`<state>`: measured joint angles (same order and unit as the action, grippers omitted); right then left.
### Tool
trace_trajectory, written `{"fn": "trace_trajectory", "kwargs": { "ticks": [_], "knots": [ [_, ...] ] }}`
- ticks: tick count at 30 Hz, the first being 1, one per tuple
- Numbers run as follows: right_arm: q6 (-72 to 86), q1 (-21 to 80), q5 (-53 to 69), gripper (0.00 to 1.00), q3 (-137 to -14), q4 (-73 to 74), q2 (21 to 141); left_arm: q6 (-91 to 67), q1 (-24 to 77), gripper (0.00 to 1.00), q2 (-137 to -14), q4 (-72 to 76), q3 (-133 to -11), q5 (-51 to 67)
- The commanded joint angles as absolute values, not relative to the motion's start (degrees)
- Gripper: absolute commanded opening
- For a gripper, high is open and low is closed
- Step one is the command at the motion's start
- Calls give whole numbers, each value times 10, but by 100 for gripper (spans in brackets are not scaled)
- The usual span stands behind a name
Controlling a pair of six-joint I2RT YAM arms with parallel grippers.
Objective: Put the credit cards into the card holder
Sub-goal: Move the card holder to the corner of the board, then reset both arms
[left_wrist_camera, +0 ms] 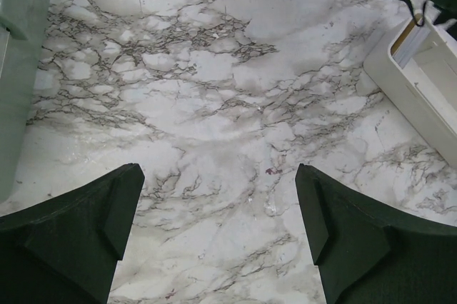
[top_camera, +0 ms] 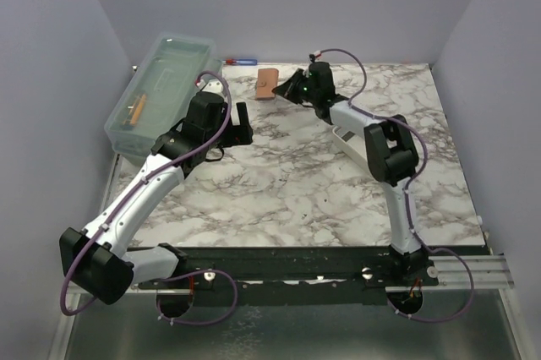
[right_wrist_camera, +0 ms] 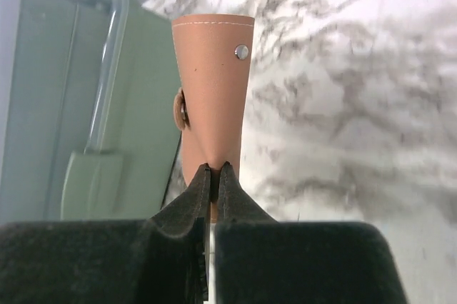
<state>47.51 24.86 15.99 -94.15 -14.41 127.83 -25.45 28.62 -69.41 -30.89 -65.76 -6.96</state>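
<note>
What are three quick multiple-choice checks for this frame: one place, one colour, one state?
1. Where is the card holder in the top view?
A. at the near edge of the table
B. at the table's far side, right of the clear box
C. in the middle of the table

2. What colour is the card holder?
A. brown
B. black
C. blue

3. The right tool is:
A. wide open
B. shut on nothing
C. shut on the card holder

Answers: 1 B, the top view shows it there. 2 A, both the top and right wrist views show tan-brown leather. 3 C, the right wrist view shows the tool pinching the holder's edge.
</note>
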Motion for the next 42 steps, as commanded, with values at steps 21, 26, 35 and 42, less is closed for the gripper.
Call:
{"fn": "trace_trajectory", "kwargs": {
  "ticks": [21, 26, 35, 42],
  "knots": [
    [300, 268, 101, 76, -977, 225, 1108, -243, 263, 96, -692, -257, -643, 30],
    [234, 274, 91, 81, -834, 263, 839, -239, 263, 97, -673, -254, -710, 108],
    [182, 274, 48, 100, -784, 257, 496, -271, 265, 99, -541, -172, -760, -19],
    [164, 274, -43, 100, -812, 272, 444, -252, 265, 99, -477, -107, -747, -71]
  ]
}}
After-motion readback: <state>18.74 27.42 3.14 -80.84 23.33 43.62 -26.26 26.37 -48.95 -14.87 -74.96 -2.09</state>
